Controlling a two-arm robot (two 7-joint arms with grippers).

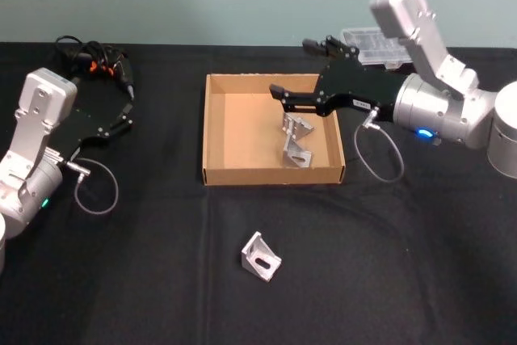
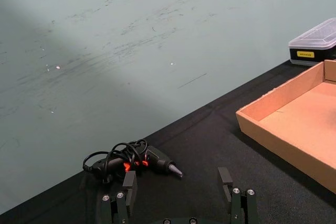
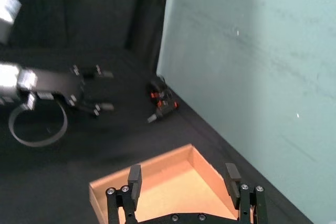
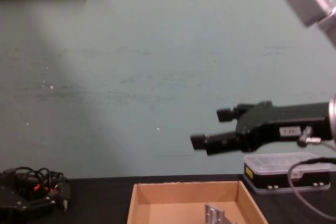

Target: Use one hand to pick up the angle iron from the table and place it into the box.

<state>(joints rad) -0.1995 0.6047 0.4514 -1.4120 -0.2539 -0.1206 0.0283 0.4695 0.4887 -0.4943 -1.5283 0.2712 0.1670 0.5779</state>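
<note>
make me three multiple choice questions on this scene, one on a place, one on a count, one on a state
1. Where is the angle iron outside the box?
A on the table, in front of the box
B on the clear-lidded case
C under the drill

2. How many angle irons lie in the box?
A one
B two
C four

3. What state is the right gripper in?
A shut on an angle iron
B shut on a cable
C open and empty, above the box

Answers:
1 A: it lies on the black top, nearer the robot than the box.
2 B: two show in its right half.
3 C: fingers apart, nothing between; the left gripper is parked open at the table's left.
</note>
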